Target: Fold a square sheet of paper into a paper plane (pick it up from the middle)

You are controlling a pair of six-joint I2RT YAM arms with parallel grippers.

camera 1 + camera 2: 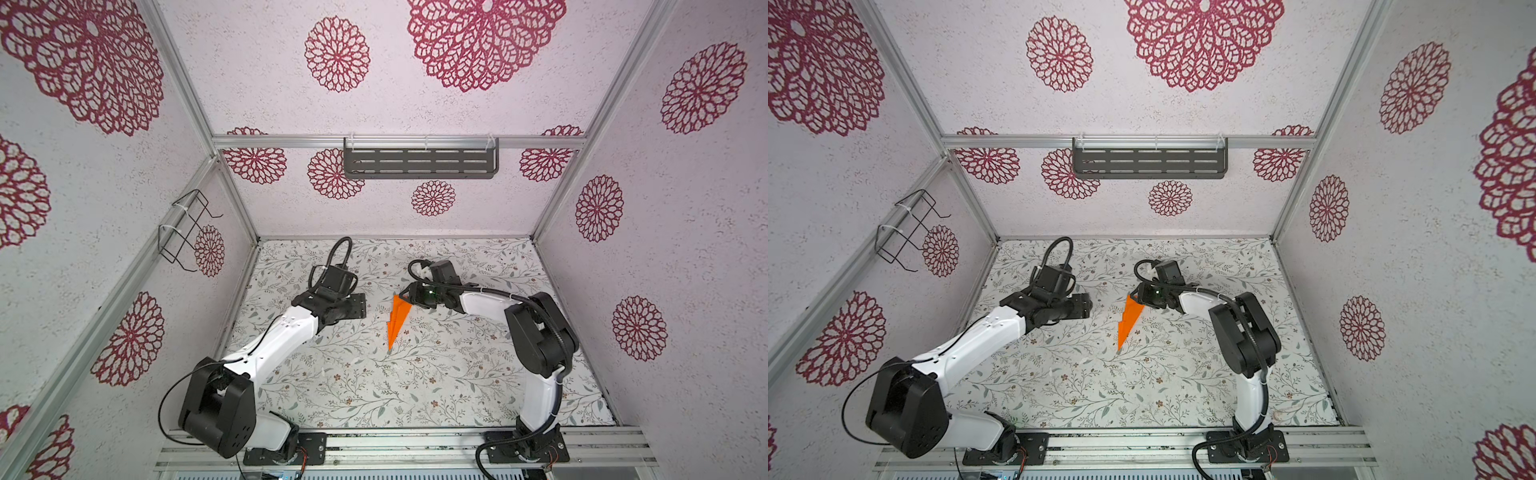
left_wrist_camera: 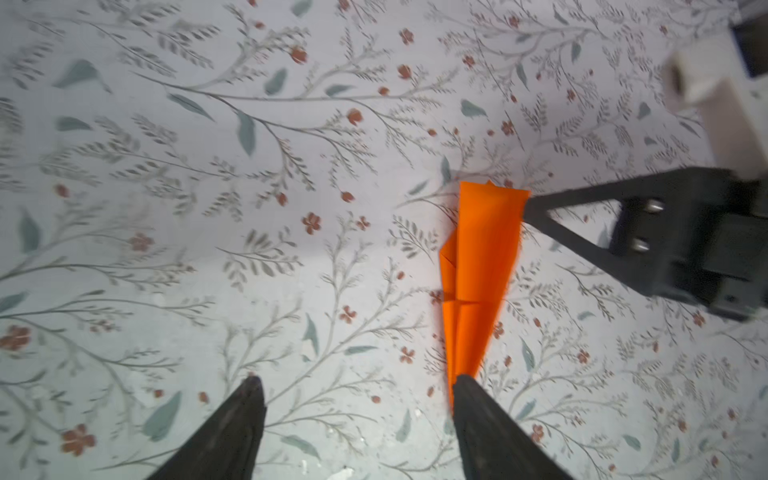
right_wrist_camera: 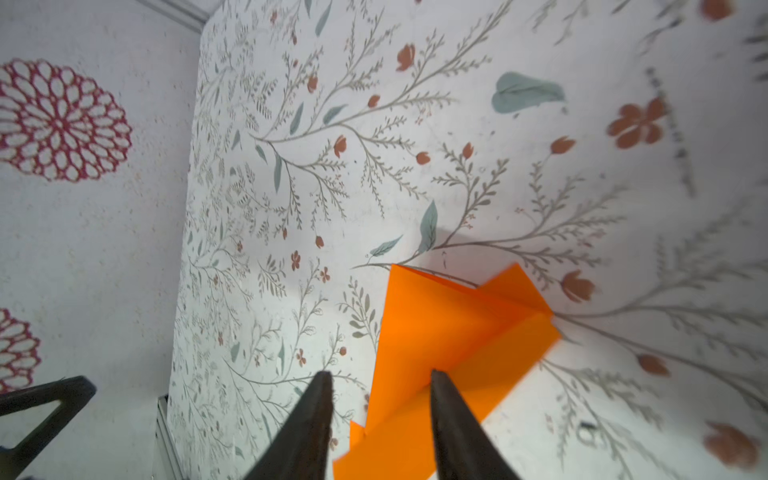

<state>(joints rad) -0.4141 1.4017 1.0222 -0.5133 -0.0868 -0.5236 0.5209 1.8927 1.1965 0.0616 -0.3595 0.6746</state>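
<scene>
In both top views the left arm point(image 1: 286, 330) reaches from lower left toward the centre; the left hand point(image 1: 360, 306) points right, jaws wide apart. The right arm point(image 1: 540, 332) arches from lower right; the right hand point(image 1: 404, 296) points left, jaws half apart.

Both top views look steeply down from high at the front edge, taking in the whole floral table point(image 1: 374, 395) and the walls point(image 1: 83, 216). Each wrist camera hangs close over the table, angled forward and down; both catch the paper plane point(image 2: 478, 257), which both top views show mid-table
</scene>
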